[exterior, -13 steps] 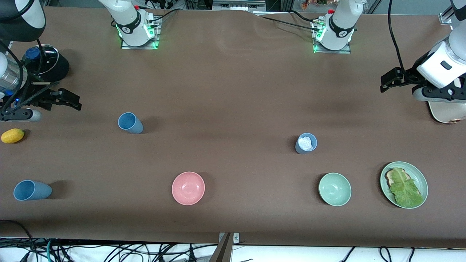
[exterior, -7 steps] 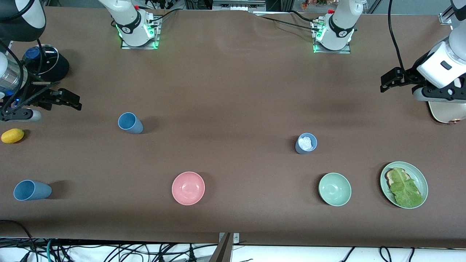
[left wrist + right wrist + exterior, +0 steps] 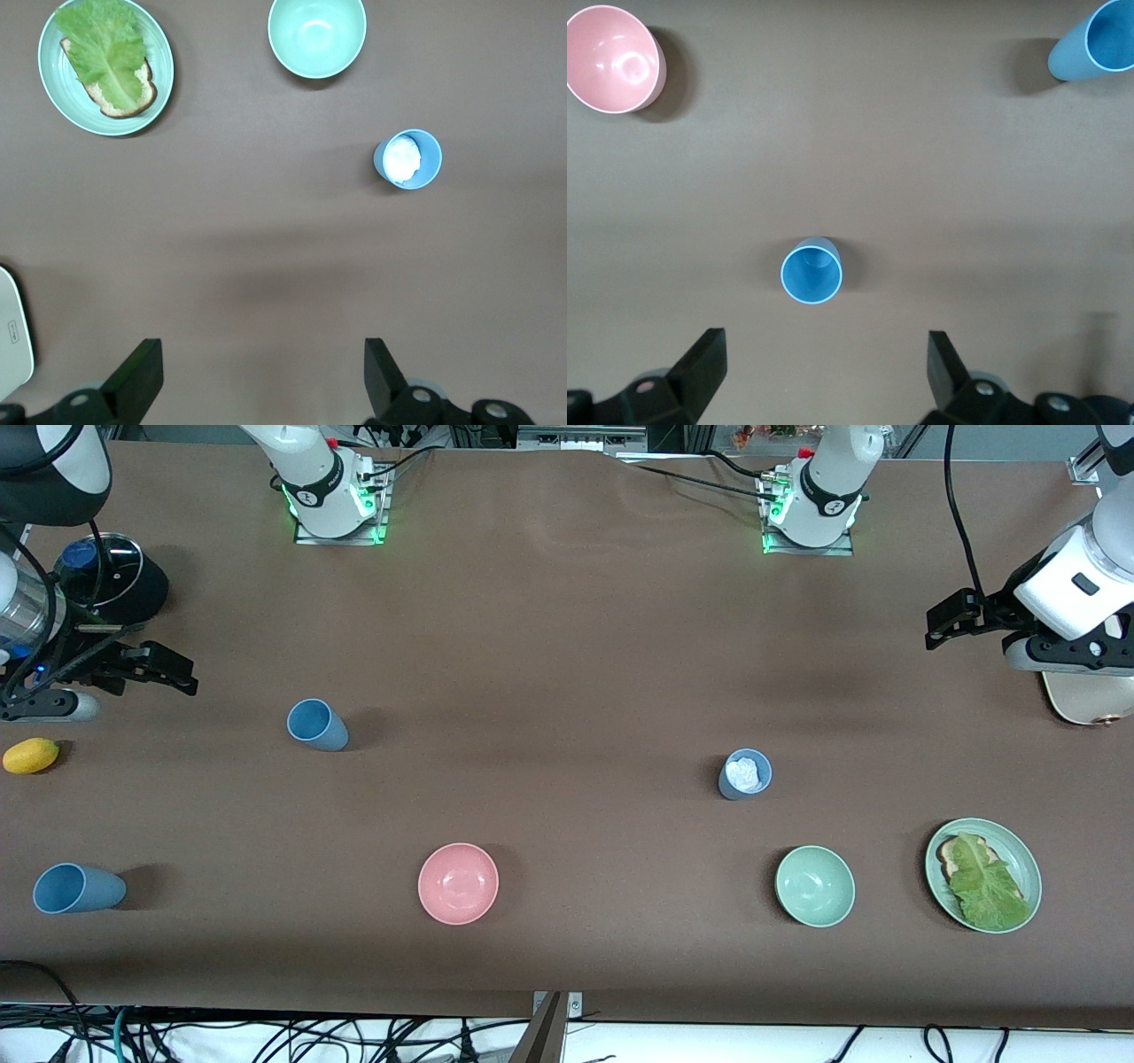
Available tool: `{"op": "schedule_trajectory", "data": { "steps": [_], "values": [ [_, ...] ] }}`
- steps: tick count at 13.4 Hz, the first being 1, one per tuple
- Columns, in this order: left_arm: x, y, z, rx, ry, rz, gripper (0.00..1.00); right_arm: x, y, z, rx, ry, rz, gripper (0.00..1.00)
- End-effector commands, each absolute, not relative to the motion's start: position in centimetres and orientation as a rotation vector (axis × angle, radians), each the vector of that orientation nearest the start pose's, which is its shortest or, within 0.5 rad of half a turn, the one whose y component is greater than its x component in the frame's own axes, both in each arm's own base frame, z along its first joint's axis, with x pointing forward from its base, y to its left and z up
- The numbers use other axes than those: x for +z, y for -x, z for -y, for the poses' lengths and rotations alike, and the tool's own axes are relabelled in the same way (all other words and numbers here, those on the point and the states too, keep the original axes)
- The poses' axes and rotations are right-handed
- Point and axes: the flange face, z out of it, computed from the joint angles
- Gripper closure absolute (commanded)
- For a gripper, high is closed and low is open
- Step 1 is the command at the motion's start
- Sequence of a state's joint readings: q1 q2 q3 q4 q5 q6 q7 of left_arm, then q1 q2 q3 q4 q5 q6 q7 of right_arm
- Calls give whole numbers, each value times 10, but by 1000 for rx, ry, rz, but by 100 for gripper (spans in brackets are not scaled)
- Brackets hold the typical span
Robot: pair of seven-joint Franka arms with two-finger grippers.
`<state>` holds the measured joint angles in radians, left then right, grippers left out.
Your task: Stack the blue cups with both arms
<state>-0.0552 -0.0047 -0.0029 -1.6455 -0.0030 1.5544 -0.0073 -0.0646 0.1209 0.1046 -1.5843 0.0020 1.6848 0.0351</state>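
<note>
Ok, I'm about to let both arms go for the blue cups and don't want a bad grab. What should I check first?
1. Left hand open and empty: ok; it hangs over the table at the left arm's end.
2. Right hand open and empty: ok; it hangs over the table at the right arm's end.
3. Brighter blue cup upright, with room around it: ok.
4. Greyer blue cup empty for nesting: not ok; something white sits inside.
5. Third blue cup upright: cannot tell.
6. Pink bowl and mint bowl apart from the cups: ok.
</note>
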Motion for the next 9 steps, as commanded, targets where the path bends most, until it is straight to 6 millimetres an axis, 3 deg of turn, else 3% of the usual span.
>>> {"op": "schedule_trajectory", "data": {
  "steps": [1,3,5,6,8,9],
  "values": [
    [590,-549,34,171,3162,-87,0,566,-595,-22,15,3116,-4,0],
    [582,-551,38,198,3159,-111,0,566,-595,-23,15,3115,-1,0],
    [556,-554,51,323,3143,-125,0,566,-595,-23,17,3114,-1,0],
    [534,-564,62,388,3132,-152,0,565,-595,-23,20,3114,-1,0],
    [515,-570,79,424,3121,-193,0,566,-595,-23,17,3115,-1,0],
    [493,-577,90,471,3117,-208,0,565,-596,-23,20,3115,-1,0]
  ]
}}
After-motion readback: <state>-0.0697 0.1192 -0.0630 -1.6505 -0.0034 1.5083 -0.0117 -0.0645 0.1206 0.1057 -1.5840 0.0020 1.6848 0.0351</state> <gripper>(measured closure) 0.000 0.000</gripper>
